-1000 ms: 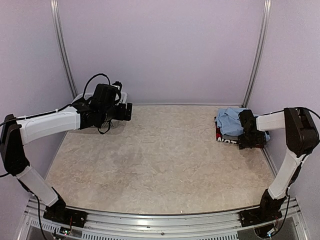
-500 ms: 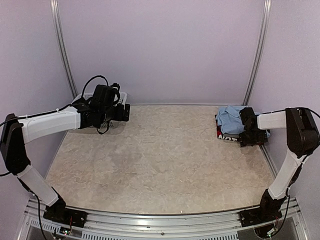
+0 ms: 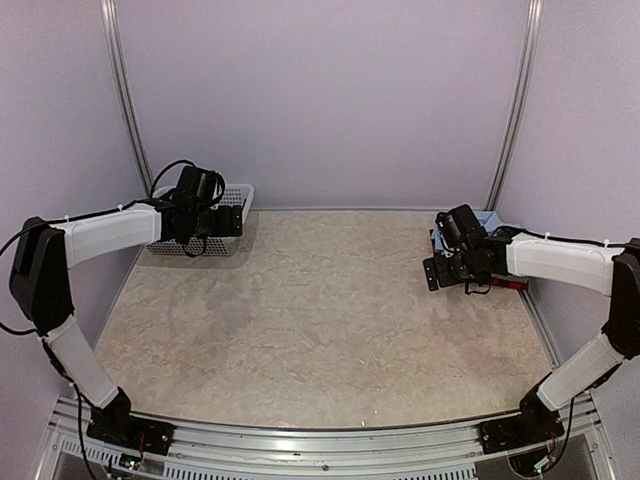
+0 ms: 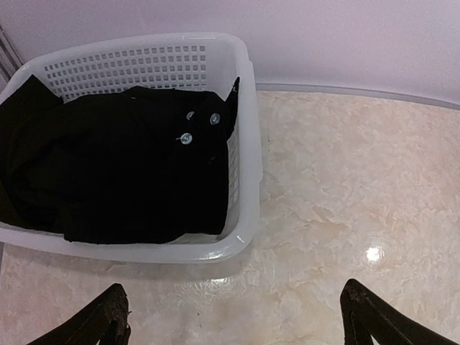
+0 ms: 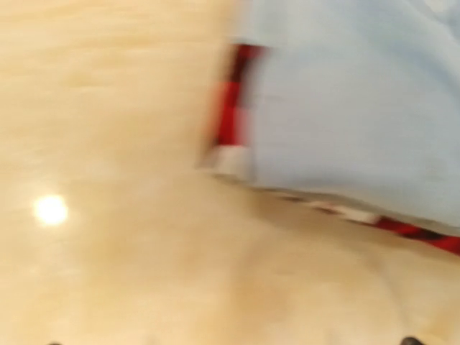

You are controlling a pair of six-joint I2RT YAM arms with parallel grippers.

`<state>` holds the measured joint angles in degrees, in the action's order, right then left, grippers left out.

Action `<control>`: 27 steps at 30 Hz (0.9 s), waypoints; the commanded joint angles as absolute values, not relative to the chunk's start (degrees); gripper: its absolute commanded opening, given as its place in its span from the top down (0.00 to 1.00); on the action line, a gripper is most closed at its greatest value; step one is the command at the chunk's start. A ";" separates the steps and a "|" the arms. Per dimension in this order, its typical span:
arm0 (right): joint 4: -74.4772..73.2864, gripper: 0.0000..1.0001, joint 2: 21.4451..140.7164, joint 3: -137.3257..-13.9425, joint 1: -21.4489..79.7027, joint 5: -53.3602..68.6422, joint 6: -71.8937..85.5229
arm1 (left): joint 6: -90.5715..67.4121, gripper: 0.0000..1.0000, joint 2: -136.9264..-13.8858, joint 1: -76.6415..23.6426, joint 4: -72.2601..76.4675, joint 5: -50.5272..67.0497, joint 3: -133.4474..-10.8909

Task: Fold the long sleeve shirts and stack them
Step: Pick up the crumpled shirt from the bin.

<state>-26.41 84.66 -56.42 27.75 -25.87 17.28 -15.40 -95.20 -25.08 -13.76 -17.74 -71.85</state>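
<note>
Black fabric is what my left gripper [image 4: 237, 320] faces: the black long sleeve shirt [image 4: 122, 172] lies crumpled in the white mesh basket [image 4: 246, 136] at the far left corner of the tabletop [image 3: 320, 330], its pale buttons turned up and one edge draped against the basket's right wall. My left gripper hangs over bare tabletop just in front of the basket, its two sides wide apart and holding nothing. My right gripper [image 3: 432, 275] is spread just as wide and empty, beside the stack at the far right, where the light blue shirt [image 5: 345, 108] lies on the red-and-black shirt [image 5: 231, 93]. That wrist view is smeared, so I can only say the blue one seems to cover most of the one under it. As I judge it, the black shirt is the one left to fold. The risks start at the basket. If I reach in too near the wall I may pinch plastic along with cloth, or the light basket may lift or tip with the shirt. A button could catch in the mesh. A grab at a random bunch would bring the shirt out twisted. On the right, a careless sweep could scuff the stack.
</note>
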 commanded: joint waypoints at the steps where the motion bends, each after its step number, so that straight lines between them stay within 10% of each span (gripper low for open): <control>1: -23.86 0.02 83.47 -58.14 33.02 -21.42 18.60 | -15.59 0.06 -99.84 -23.59 -16.41 -15.84 -76.66; 27: -19.12 0.02 90.87 -57.54 42.28 -18.83 18.32 | -11.98 0.15 -123.90 -8.58 -29.59 -17.22 -100.03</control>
